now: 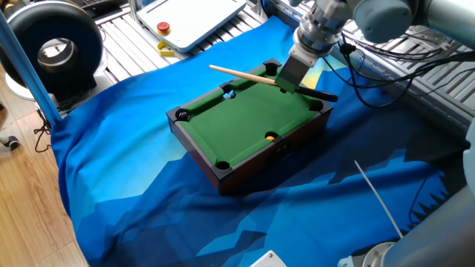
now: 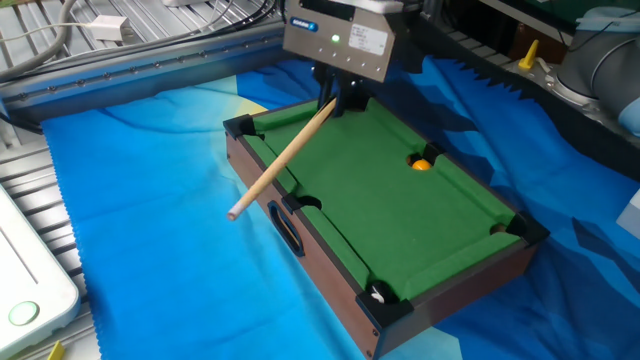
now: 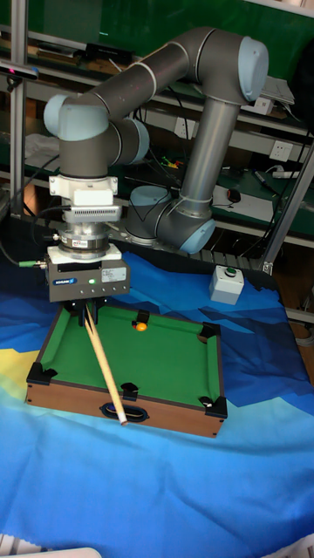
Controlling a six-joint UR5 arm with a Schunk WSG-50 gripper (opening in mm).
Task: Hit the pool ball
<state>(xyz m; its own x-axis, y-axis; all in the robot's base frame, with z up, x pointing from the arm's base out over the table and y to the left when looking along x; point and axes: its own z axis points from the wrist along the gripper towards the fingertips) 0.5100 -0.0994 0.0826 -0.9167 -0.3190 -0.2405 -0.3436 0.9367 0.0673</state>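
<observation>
The cue (image 2: 283,158) is held clamped between the fingers of the gripper (image 2: 335,100), which is positioned over one short end of the small pool table (image 2: 330,262). From the grip, the pale shaft is seen to slant out across a corner of the green felt and past the long side rail, its free end hanging over the blue cloth (image 2: 130,230). In the view from the opposite side, a short dark end of the cue is seen to project behind the gripper. Which ball is the pool ball meant to be hit is hard to tell. The orange ball (image 2: 421,164) is seen beside a middle pocket on one long side, and a pale ball (image 1: 228,93) at a corner pocket. The grasp of the cue can be counted as done. The stroke itself is judged not yet made: the cue is not lined up with any of the balls seen, so aiming, approach and the hit are left.
</observation>
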